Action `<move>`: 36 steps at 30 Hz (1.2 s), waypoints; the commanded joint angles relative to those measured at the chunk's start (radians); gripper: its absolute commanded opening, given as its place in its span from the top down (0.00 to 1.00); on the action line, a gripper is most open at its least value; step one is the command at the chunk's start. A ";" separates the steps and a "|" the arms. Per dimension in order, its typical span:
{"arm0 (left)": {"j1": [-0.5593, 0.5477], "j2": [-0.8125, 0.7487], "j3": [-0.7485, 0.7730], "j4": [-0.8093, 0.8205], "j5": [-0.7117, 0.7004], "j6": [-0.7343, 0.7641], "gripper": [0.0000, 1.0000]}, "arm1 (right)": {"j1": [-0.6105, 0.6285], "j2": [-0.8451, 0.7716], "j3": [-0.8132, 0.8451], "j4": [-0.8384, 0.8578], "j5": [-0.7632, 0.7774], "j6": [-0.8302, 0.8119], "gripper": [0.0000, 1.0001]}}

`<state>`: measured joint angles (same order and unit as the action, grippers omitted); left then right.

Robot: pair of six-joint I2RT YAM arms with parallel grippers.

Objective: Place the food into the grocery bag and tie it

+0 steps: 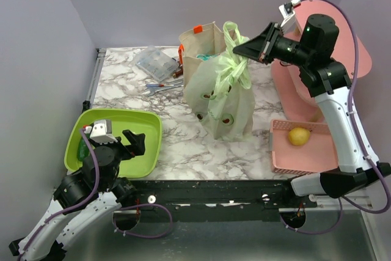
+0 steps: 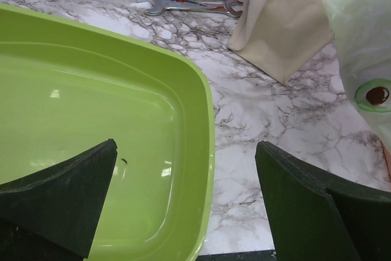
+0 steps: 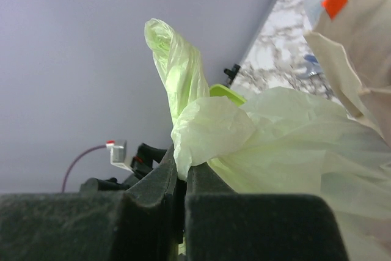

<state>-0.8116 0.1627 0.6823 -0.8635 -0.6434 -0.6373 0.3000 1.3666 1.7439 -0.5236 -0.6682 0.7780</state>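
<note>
Pinches top handle of grocery bag tight in right claw, mid-bench just before beige tote, holds left claw open, empty over green tray, leaves lemon out in pink basket, so packing and tie look unfinished.

1. The top external camera looks down from above and behind the near edge of the desk, facing the far wall. It takes in the whole surface, from green tray at left to pink basket at right.
2. The left wrist camera sits low and close over the green tray, facing forward and right toward the beige tote and grocery bag. The left pincer frames its lower edge.
3. The right wrist camera, rolled sideways, looks along the right pincer toward the left wall, with the grocery bag's top almost at the lens.
4. All three views share the grocery bag, beige tote and green tray.
</note>
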 commanded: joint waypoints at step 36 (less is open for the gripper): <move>0.005 0.031 0.011 -0.010 -0.011 -0.004 0.02 | -0.001 0.644 0.847 0.811 0.389 0.341 0.99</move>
<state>-0.8116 0.1810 0.6823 -0.8639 -0.6434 -0.6376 0.3000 1.9522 2.5027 0.1253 -0.4015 1.1419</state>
